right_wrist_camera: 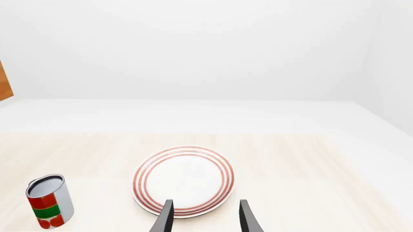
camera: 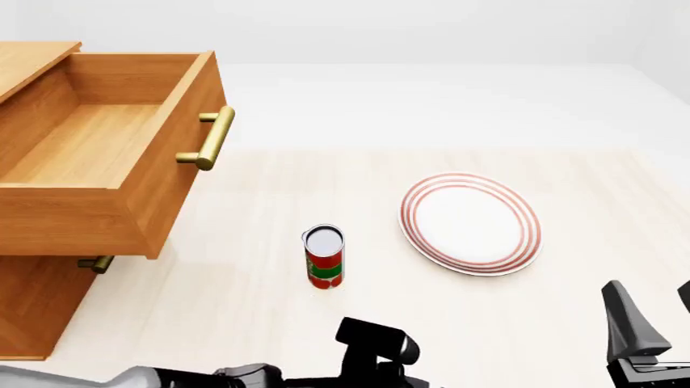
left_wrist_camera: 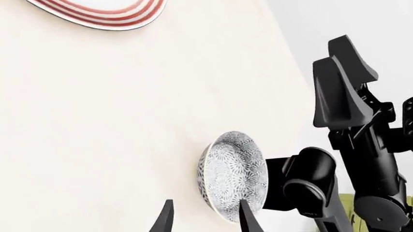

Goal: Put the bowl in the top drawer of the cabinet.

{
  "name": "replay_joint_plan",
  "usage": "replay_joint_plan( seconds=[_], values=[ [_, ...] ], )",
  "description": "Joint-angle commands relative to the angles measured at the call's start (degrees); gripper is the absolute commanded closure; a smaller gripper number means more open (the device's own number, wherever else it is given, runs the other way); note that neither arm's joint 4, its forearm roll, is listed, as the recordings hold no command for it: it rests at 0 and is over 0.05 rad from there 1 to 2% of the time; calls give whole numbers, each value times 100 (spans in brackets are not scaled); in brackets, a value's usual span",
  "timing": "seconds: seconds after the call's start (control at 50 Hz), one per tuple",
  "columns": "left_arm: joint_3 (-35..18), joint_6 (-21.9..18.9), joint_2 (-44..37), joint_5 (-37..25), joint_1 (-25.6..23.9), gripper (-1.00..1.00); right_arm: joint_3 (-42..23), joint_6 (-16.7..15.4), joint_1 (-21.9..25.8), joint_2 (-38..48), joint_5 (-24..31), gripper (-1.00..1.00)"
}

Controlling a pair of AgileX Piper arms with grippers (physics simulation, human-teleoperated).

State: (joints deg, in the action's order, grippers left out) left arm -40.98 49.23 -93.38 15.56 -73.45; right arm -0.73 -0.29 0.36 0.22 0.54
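1. The bowl (left_wrist_camera: 233, 175) shows only in the left wrist view, low in the middle of that frame. It sits on the pale desk (left_wrist_camera: 129, 121) close to the desk's edge. In the front view I cannot find it at all; the black arm parts at the bottom edge may be covering it.
2. The left claw (left_wrist_camera: 205, 217) is cut off. Only two dark finger tips poke up at the bottom of the frame, with a gap between them. It is open and holds nothing. One tip overlaps the bowl's rim in the picture, but I cannot tell if it touches.
3. The right claw (right_wrist_camera: 205, 216) is cut off the same way, at the bottom of the right wrist view. Its tips are apart and nothing is held.
4. The cabinet (camera: 38, 295) fills the left side of the front view, partly cut by the frame.
5. The top drawer (camera: 108, 153) is pulled out, with its brass handle (camera: 212, 137) facing the middle.
6. A red and green can (camera: 323, 257) stands upright in the middle of the front view.
7. A plate with red rings (camera: 470, 223) lies flat to the right of the can, well apart from it.
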Motion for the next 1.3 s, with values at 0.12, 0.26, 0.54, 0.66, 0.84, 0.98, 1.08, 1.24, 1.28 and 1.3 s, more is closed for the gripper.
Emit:
replay_joint_plan(
  seconds=[0.12, 0.26, 0.54, 0.66, 0.84, 0.98, 1.08, 1.24, 1.28, 1.3],
  values=[
    [-108, 99, -342, 142, -89, -100, 0, 2, 0, 0, 0, -100],
    [-159, 119, -447, 154, -117, -100, 0, 1, -1, 0, 0, -100],
    [-235, 170, -635, 207, -182, -100, 0, 0, 0, 0, 0, -100],
    [-280, 205, -713, 230, -214, -100, 0, 1, -1, 0, 0, -100],
    [-391, 256, -839, 235, -228, -100, 0, 3, 0, 0, 0, -100],
    [-482, 288, -935, 201, -220, -100, 0, -2, 0, 0, 0, -100],
    [-522, 334, -1013, 194, -247, -100, 0, 2, -1, 0, 0, -100],
    [-560, 396, -1109, 207, -274, -100, 0, -1, 0, 0, 0, -100],
    [-563, 409, -1118, 210, -283, -100, 0, 0, 2, 0, 0, -100],
    [-568, 414, -1129, 212, -284, -100, 0, -1, -1, 0, 0, -100]
  ],
)
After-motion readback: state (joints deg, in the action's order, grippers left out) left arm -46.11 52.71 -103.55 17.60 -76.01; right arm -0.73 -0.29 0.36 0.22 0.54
